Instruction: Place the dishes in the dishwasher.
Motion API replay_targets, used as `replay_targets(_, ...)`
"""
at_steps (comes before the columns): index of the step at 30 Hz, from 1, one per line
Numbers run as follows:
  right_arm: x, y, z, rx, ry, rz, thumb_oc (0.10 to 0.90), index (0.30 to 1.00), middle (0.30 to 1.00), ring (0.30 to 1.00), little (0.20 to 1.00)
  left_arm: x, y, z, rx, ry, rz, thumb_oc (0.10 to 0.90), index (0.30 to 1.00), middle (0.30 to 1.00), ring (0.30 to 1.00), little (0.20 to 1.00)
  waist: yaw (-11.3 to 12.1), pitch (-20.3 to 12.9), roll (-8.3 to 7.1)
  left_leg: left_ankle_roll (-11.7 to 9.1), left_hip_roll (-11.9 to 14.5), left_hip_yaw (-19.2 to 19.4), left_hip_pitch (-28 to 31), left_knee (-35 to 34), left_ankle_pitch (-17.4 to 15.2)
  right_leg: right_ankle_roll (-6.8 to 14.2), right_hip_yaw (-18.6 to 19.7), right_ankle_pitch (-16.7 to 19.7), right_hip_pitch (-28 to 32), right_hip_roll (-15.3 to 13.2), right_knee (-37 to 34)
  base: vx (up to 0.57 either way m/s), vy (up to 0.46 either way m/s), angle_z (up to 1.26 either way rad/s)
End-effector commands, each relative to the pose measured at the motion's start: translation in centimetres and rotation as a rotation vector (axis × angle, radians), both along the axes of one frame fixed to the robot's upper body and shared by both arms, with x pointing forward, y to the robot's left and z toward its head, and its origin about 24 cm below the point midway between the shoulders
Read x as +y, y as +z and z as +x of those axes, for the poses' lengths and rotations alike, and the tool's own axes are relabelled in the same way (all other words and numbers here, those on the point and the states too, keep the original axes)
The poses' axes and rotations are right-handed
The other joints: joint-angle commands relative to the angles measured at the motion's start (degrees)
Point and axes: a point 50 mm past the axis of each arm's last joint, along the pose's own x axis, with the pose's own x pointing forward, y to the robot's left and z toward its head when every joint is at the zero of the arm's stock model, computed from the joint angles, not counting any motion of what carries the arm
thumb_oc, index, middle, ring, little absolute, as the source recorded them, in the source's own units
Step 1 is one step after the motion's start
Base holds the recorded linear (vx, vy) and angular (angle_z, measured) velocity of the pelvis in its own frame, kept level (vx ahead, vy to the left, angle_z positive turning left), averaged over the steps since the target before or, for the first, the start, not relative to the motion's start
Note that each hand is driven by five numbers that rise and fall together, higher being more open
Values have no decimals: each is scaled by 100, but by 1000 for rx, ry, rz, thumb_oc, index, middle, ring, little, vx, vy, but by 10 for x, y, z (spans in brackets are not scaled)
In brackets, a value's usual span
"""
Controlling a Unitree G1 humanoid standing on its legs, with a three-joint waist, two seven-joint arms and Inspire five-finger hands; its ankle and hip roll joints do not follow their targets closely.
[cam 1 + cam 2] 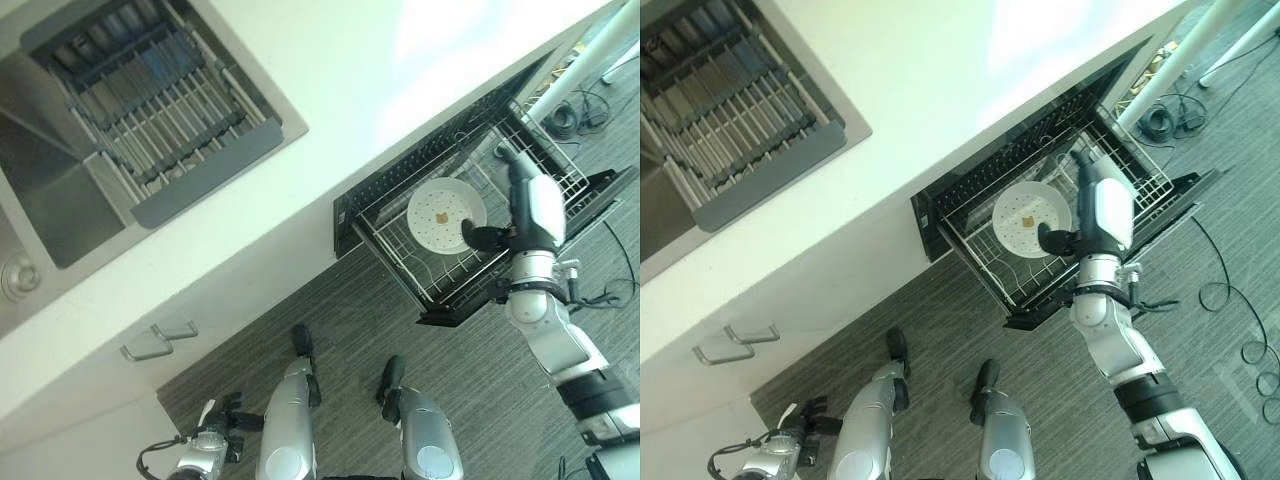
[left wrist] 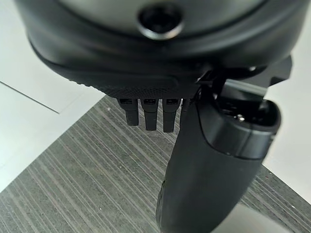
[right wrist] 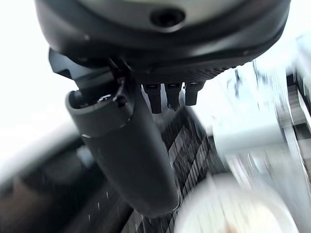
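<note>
The right hand, thumb extended, hangs above a blurred white plate and rack wires

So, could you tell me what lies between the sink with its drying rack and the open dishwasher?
A bare stretch of white countertop runs between the sink with its drying rack and the dishwasher, as the left eye view shows.

White plate in dishwasher rack

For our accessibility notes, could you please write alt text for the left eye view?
A white plate lies in the pulled-out rack of an open dishwasher, with the robot's right hand beside it. The left hand hangs low over grey floor, and a sink sits in the white counter.
</note>
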Motion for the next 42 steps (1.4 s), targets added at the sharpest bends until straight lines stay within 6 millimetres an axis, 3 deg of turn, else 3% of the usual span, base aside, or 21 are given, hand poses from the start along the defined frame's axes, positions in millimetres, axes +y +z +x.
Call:
replay_targets(1, 2, 69, -22, -509, 8, -199, 800, 900, 900, 900, 900, -1, -14, -39, 93, -4, 28, 800, 900, 900, 900, 900, 0, -611, 119, -434, 336, -71, 252, 842, -1461, 197, 291, -544, -297, -137, 304, 95, -8, -6)
replay_targets(9, -35, 62, -78, -813, -155, -64, 800, 900, 900, 900, 900, -11, -26, -77, 147, 51, -17, 800, 900, 900, 900, 900, -257, -1117, 143, -414, 393, 174, 728, 842, -1603, 154, 319, -714, 130, -154, 304, 105, 10, -7)
replay_targets(13, -75, 57, -101, -830, -443, -150, 800, 900, 900, 900, 900, -9, -28, -91, 185, 79, -30, 800, 900, 900, 900, 900, -393, -1318, 128, -393, 381, 236, 892, 842, -1700, 150, 396, -790, 259, -113, 304, 99, -16, -4)
replay_targets(16, -108, 44, -117, -819, -644, -62, 800, 900, 900, 900, 900, -7, -29, -99, 209, 86, -34, 800, 900, 900, 900, 900, -461, -1418, 98, -393, 387, 261, 942, 842, -1743, 159, 425, -825, 296, -92, 304, 68, -28, -18)
replay_targets(19, -145, 3, -139, -731, -879, 143, 800, 900, 900, 900, 900, -6, -30, -103, 227, 111, -41, 800, 900, 900, 900, 900, -535, -1484, 88, -395, 387, 273, 972, 842, -1766, 162, 432, -841, 321, -72, 304, 50, -24, -7)
replay_targets(23, -171, -41, -158, -551, -1054, 276, 800, 900, 900, 900, 900, -5, -30, -102, 243, 114, -39, 800, 900, 900, 900, 900, -546, -1500, 125, -399, 376, 262, 1022, 842, -1776, 133, 423, -853, 374, -64, 304, 49, -16, -3)
replay_targets(24, -177, -60, -161, -443, -1096, 313, 800, 900, 900, 900, 900, -4, -30, -100, 247, 107, -36, 800, 900, 900, 900, 900, -515, -1495, 143, -397, 363, 241, 1027, 842, -1778, 119, 406, -856, 391, -68, 304, 34, -30, -7)
replay_targets(29, -180, -122, -153, -33, -1101, 458, 800, 900, 900, 900, 900, -4, -29, -91, 254, 47, -15, 800, 900, 900, 900, 900, -326, -1461, 211, -401, 307, 132, 964, 842, -1742, 69, 319, -840, 389, -113, 304, 3, -10, 2)
replay_targets(32, -173, -135, -134, 131, -1017, 476, 800, 900, 900, 900, 900, -4, -27, -84, 226, 31, 8, 800, 900, 900, 900, 900, -174, -1412, 267, -397, 268, 38, 875, 842, -1711, 52, 239, -819, 349, -165, 304, -18, 7, 8)
replay_targets(35, -159, -135, -109, 180, -915, 425, 800, 900, 900, 900, 900, -1, -21, -71, 147, 29, 60, 800, 900, 900, 900, 900, -18, -1334, 346, -383, 192, -89, 772, 842, -1691, 37, 170, -808, 312, -209, 304, -13, 59, 16)
replay_targets(36, -152, -127, -93, 196, -831, 340, 800, 900, 900, 900, 900, -1, -19, -66, 129, 20, 65, 800, 900, 900, 900, 900, 77, -1280, 420, -359, 134, -164, 714, 842, -1677, 25, 107, -802, 311, -249, 304, 2, 106, 27)
replay_targets(42, -142, -99, -54, 173, -675, 256, 800, 900, 900, 900, 900, 5, -10, -44, 62, -22, 81, 800, 900, 900, 900, 900, 324, -989, 683, -282, -56, -420, 489, 842, -1677, -67, -63, -910, 381, -168, 304, -24, 78, 36)
